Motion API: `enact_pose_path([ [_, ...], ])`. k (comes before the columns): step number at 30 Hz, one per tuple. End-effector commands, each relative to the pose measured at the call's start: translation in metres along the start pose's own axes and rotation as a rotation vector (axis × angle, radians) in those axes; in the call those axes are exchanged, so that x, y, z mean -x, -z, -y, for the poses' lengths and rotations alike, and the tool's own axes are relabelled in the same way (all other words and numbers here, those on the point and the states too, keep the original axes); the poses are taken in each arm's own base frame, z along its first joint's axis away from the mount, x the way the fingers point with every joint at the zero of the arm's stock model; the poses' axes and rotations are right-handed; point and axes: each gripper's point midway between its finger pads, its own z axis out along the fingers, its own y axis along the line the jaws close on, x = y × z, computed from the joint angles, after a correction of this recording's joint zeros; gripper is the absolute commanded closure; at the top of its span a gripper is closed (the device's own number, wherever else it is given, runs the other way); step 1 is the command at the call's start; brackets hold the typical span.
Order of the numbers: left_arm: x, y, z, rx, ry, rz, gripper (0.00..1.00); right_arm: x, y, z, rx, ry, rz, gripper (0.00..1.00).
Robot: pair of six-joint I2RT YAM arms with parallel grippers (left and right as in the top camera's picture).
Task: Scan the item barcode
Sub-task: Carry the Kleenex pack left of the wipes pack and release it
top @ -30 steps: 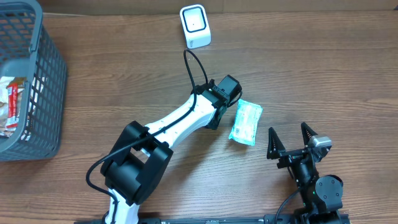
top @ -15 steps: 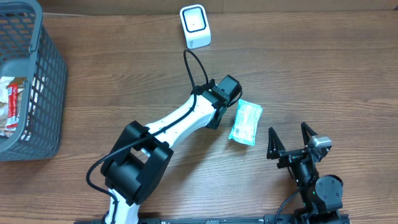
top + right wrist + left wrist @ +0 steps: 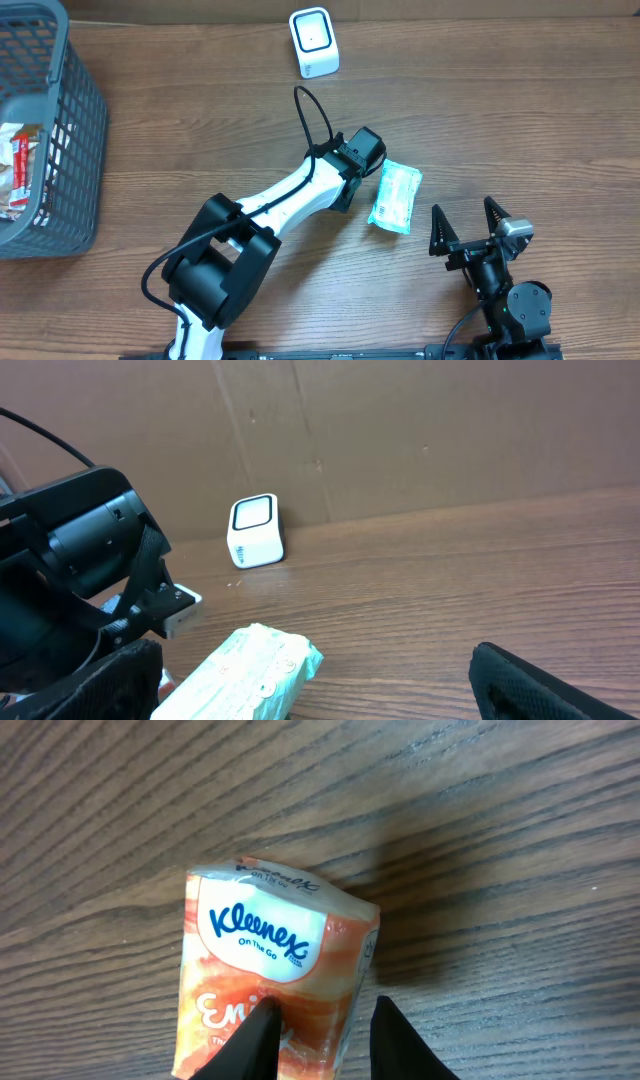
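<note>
Two fingers of the left gripper (image 3: 325, 1012) seem parted just above an edge of the Kleenex pack (image 3: 395, 197), which lies on the table under the left arm, below the white scanner (image 3: 313, 42), while the right gripper (image 3: 463, 208) at lower right gapes wide.

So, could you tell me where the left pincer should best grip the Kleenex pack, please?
Probably across its narrow width, coming down from above. The Kleenex pack lies flat on the table, long and slim, with bare wood along both long edges. The left pincer sits at one end, so gripping there seems simplest.
</note>
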Motion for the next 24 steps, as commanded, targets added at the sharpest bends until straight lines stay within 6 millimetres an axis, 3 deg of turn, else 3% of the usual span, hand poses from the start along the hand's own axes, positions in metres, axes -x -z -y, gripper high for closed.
enact_pose_path([
  [1, -0.006, -0.008, -0.002, 0.006, -0.012, -0.020, 0.80, -0.001, 0.000, 0.003, -0.013, 0.004, 0.005, 0.00],
  [6, -0.008, -0.008, -0.003, 0.010, -0.020, -0.031, 0.83, -0.001, 0.000, 0.003, -0.013, 0.004, 0.005, 0.00],
  [10, -0.008, -0.008, -0.002, 0.009, -0.018, -0.028, 0.70, -0.001, 0.000, 0.003, -0.013, 0.004, 0.005, 0.00],
  [12, -0.007, -0.008, -0.002, 0.007, -0.017, -0.025, 0.68, -0.001, 0.000, 0.003, -0.013, 0.004, 0.005, 0.00],
  [15, -0.008, -0.008, 0.000, -0.004, -0.016, -0.030, 0.80, -0.001, 0.000, 0.003, -0.013, 0.004, 0.005, 0.00],
  [22, -0.017, -0.014, 0.007, -0.039, -0.022, -0.057, 0.83, -0.001, 0.000, 0.003, -0.013, 0.004, 0.005, 0.00],
  [24, -0.018, -0.014, 0.007, -0.039, -0.021, -0.057, 0.90, -0.001, 0.000, 0.003, -0.013, 0.004, 0.005, 0.00],
])
